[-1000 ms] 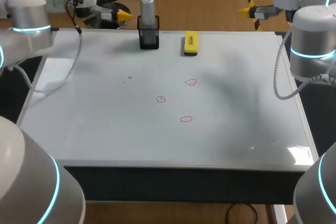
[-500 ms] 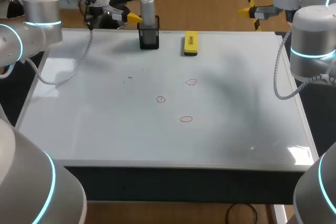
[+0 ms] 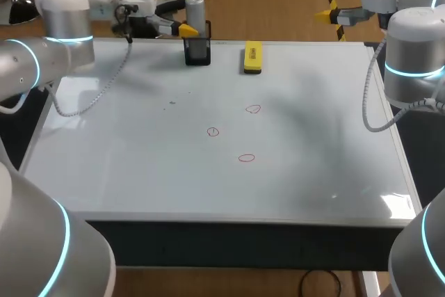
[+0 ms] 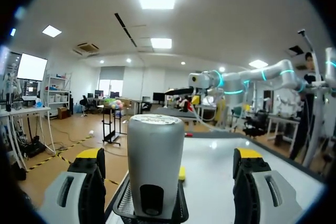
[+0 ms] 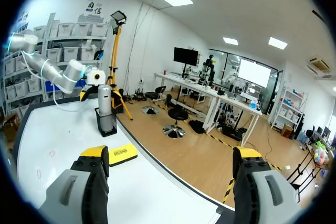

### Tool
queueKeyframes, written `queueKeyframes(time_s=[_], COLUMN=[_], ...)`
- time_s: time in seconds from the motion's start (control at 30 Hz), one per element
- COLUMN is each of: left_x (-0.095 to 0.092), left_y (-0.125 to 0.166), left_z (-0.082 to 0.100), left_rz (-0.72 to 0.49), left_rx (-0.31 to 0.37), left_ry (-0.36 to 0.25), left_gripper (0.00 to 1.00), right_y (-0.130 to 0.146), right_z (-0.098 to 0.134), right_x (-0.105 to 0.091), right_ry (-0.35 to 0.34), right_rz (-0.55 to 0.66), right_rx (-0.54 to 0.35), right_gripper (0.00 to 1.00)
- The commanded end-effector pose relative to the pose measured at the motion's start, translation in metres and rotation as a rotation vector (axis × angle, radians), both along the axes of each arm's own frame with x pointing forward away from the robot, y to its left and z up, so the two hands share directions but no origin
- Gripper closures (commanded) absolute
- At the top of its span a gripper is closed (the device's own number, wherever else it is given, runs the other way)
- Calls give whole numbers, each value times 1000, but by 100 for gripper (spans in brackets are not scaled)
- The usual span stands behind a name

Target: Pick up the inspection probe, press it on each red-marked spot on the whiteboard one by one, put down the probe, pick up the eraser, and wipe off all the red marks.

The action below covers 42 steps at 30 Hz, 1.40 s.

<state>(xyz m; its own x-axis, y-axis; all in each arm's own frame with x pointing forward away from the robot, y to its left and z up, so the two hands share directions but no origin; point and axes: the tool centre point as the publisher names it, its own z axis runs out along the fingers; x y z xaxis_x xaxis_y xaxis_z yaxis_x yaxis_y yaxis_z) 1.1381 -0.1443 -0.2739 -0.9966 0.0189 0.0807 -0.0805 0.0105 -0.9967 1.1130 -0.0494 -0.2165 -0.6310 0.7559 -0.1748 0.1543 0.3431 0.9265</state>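
Head view: left pincer wide open at the probe

Saw the grey probe (image 3: 195, 10) standing up straight in a black holder (image 3: 197, 50) at the far edge of the whiteboard (image 3: 125, 165) on the tabletop. Saw the yellow eraser (image 3: 252, 57) lying near the holder, not touching it. Counted three little red rings (image 3: 213, 131) near the middle of the whiteboard, well apart from the probe.

Found the left pincer (image 3: 183, 16) up beside the probe, reaching in from the side. Looked through the left wrist view and saw the left pincer (image 4: 169, 157) spread wide, with the probe (image 4: 156, 166) in the gap between the two yellow tips and space on both sides. Held nothing.

Found the right pincer (image 3: 327, 13) past the far right corner of the whiteboard, well apart from everything. Looked through the right wrist view and saw the right pincer (image 5: 170, 161) spread wide too, holding nothing, with the eraser (image 5: 122, 154) and the probe (image 5: 105, 100) ahead of it on the whiteboard.
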Motion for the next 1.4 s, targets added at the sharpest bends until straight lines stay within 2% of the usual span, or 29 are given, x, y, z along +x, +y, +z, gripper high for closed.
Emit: queueKeyframes(time_s=[0.03,0.67,0.73,0.83,0.9,0.93,0.97,1.4], left_x=[-8,1,2,3,3,3,4,0], left_y=[-6,-20,-21,-22,-22,-22,-22,-17], left_z=[-1,-15,-15,-14,-14,-13,-13,-5], left_rz=[72,102,100,98,98,98,99,102], left_rx=[10,-16,-18,-20,-19,-19,-19,-18], left_ry=[-4,26,25,22,16,14,12,-13], left_gripper=[0,1,15,55,74,91,100,100], right_y=[0,0,0,0,0,0,0,0], right_z=[0,0,0,0,0,0,0,0], right_x=[0,0,0,0,0,0,0,0], right_ry=[1,1,1,1,1,1,1,1], right_rz=[1,1,1,1,1,1,1,1], right_rx=[-1,-1,-1,-1,-1,-1,-1,-1], right_gripper=[0,0,0,0,0,0,0,0])
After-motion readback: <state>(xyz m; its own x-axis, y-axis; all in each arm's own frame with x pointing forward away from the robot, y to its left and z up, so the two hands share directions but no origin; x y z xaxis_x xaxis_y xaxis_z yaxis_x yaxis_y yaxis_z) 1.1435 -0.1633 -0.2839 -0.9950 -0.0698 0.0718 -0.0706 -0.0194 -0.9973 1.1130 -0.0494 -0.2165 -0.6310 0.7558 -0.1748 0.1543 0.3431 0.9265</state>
